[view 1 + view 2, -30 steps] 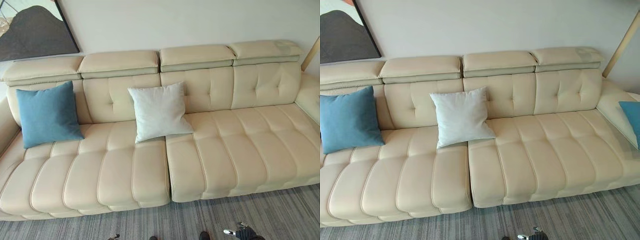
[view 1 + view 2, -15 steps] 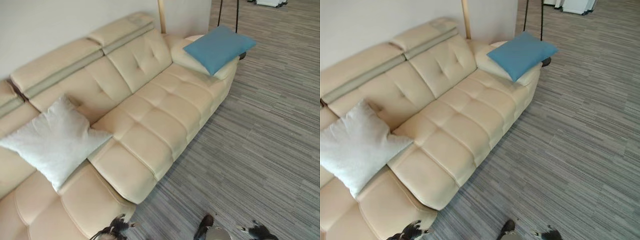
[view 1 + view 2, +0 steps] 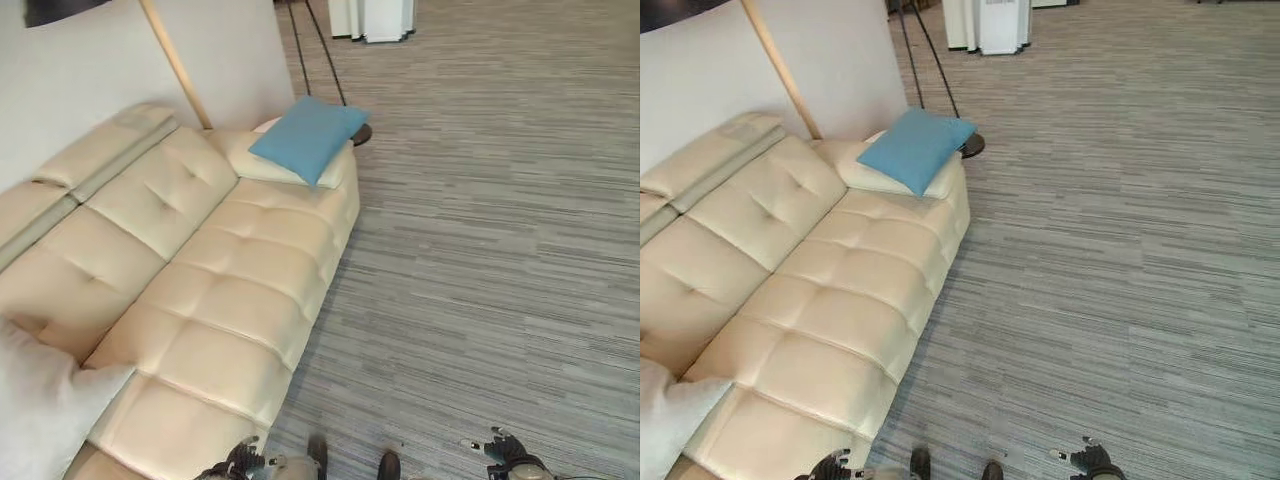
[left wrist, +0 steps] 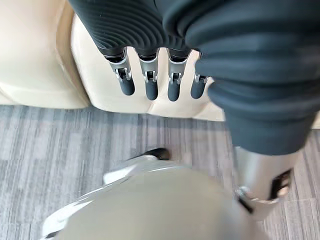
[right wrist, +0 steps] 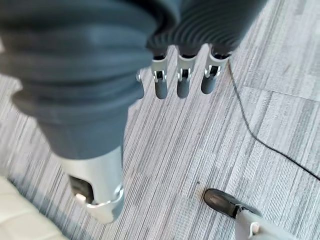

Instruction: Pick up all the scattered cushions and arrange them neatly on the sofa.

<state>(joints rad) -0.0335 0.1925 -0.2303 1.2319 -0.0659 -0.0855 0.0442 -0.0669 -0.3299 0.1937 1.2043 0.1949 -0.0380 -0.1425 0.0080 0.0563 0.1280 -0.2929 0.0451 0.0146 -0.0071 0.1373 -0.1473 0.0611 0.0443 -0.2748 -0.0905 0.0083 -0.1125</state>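
A blue cushion lies flat on the far armrest of the cream sofa. At the near end of the seat, a white cushion leans against the backrest. My left hand hangs low beside the sofa's front edge. Its fingers are straight and hold nothing. My right hand hangs over the carpet, well away from the sofa. Its fingers are also straight and empty.
Grey striped carpet stretches to the right of the sofa. A wooden floor-lamp pole rises behind the armrest. Thin black stand legs and a white appliance stand farther back.
The camera has swung right along the sofa, so the blue cushion on the armrest now sits mid-view and the white one is at the edge. Both hands still hang empty.
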